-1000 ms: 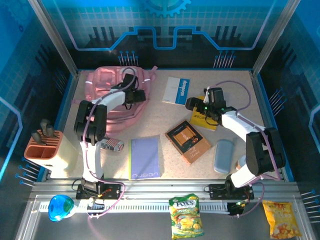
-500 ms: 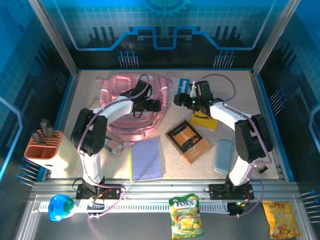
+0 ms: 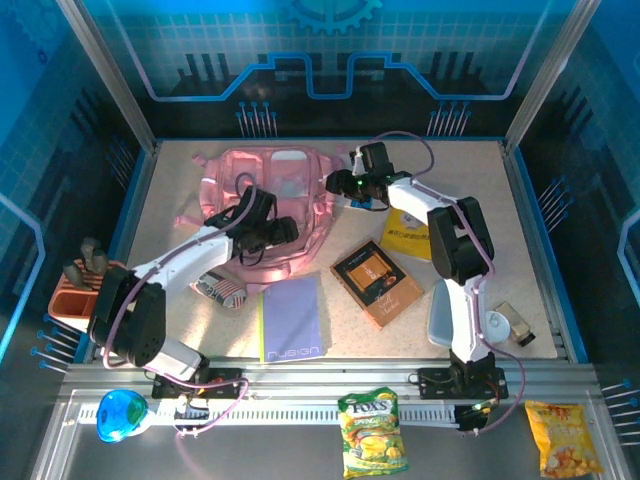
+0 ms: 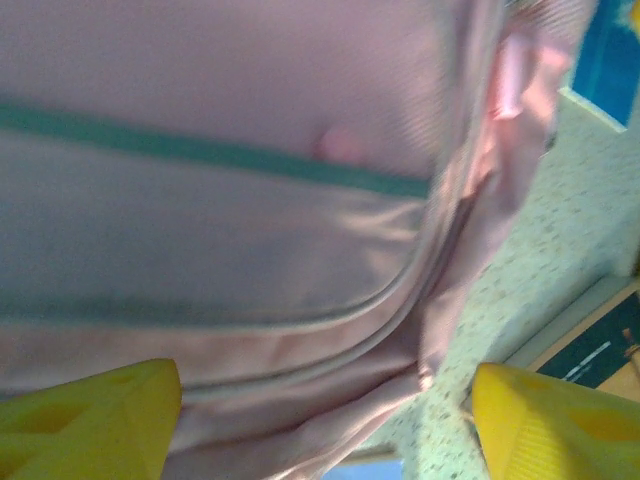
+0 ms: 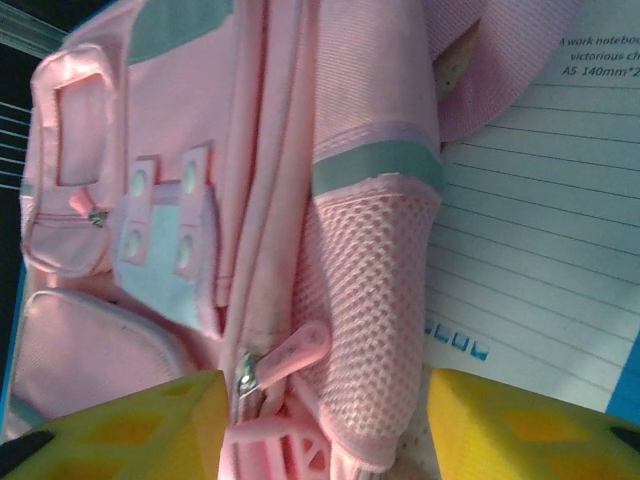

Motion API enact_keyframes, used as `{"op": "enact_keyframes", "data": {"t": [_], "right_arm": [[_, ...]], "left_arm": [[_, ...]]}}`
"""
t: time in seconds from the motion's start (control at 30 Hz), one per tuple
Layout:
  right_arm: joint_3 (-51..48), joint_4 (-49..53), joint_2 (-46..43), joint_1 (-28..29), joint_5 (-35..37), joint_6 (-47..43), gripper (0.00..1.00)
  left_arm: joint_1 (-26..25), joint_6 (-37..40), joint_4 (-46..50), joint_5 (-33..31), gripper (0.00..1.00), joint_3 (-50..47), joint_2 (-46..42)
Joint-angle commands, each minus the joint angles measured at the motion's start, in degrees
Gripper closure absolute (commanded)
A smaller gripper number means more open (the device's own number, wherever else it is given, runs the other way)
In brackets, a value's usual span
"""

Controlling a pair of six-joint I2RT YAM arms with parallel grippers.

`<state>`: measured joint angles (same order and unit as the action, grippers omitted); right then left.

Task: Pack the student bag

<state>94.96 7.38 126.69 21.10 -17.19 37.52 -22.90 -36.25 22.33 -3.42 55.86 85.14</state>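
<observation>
**Closed in on the bag from both sides**

Left the purple notebook (image 3: 292,315) and the brown book (image 3: 377,282) lying unpacked on the surface (image 3: 480,200), lower centre of the overhead frame, exactly as half a second before. Pulled the left gripper (image 3: 285,228) down and leftward off the bag's right flank onto its lower front, arm folded low. Showed it spread wide in the left wrist view, yellow tips at both bottom corners, pinching nothing, pink cloth just beyond. Shifted the student bag (image 3: 225,190) barely at all. Found it flat on the surface, upper centre-left of the overhead frame. Swung the right gripper (image 3: 337,185) leftward from over the lined notebook (image 5: 540,250) to the bag's right edge. Showed it spread as well in the right wrist view, straddling a zipper pull (image 5: 252,372) without clamping it. Read this as lining up on the zip: opening not yet begun, nothing packed.

Looked soft and slack, sagging in folds. Wore pink fabric with grey-green trim bands, zipped front pockets and a mesh side pocket (image 5: 370,300) touching the lined notebook. Carried a pale panel (image 3: 287,165) at the far end. Seemed zipped shut, though not surely.
</observation>
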Motion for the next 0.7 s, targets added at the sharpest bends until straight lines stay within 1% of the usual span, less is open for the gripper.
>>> {"op": "enact_keyframes", "data": {"t": [0.0,0.07,0.23,0.33,0.43,0.53,0.67], "right_arm": [[3.9,3.7,3.4,0.6,-1.8,-0.2,0.46],[5.5,4.5,5.0,0.6,-2.4,-0.3,0.51],[7.8,5.0,8.4,0.5,-4.1,-0.6,0.65],[8.9,5.1,9.4,0.3,-5.7,-1.0,0.79],[8.4,5.0,8.9,-0.1,-5.2,-1.4,0.92],[4.4,2.1,5.9,-0.8,-4.0,-0.7,0.95],[-5.0,-2.2,-1.0,-2.2,-1.4,0.7,1.0]], "left_arm": [[0.3,-5.2,0.7,-1.2,0.25,-3.2,-2.1],[0.6,-6.2,0.5,-1.3,0.27,-4.1,-1.6],[1.4,-6.6,-1.5,-1.6,0.3,-4.9,0.7],[2.2,-6.3,-2.8,-1.8,0.32,-4.4,2.6],[3.6,-5.4,-4.3,-2.3,0.32,-3.5,4.6],[5.3,-4.6,-5.4,-1.8,0.33,-1.4,7.3],[6.4,-3.1,-6.2,-1.1,0.32,2.8,11.7]]}}
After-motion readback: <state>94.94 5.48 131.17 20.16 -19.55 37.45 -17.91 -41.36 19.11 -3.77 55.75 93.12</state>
